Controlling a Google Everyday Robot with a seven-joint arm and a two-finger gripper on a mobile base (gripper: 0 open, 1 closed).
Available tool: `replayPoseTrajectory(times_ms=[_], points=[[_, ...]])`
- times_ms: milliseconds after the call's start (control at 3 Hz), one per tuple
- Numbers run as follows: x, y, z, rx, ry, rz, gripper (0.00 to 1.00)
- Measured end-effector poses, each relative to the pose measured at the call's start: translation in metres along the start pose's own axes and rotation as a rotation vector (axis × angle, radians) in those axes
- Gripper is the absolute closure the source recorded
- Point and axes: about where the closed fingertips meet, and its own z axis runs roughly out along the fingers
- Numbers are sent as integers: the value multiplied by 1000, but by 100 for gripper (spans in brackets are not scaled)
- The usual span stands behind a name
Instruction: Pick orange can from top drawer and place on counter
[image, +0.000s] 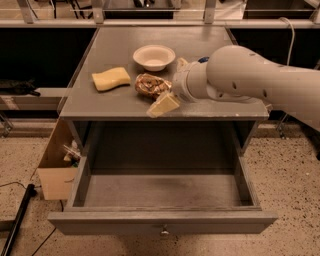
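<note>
Soft light is thrown from overhead onto the table (210, 40), evenly and without glare. The tool (166, 87), low over the table's front middle, is lit pale above and shaded beneath. The top drawer (160, 190) is darkened under the overhang, and the background is seen dim.

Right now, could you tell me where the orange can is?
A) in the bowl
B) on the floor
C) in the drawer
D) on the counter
D: the can lies on the counter, beside the gripper and right of the sponge; the open drawer shows no can.
</note>
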Motion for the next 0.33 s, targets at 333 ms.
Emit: replayPoseTrajectory(times_ms=[333], points=[[0,0,0,0,0,0,0]])
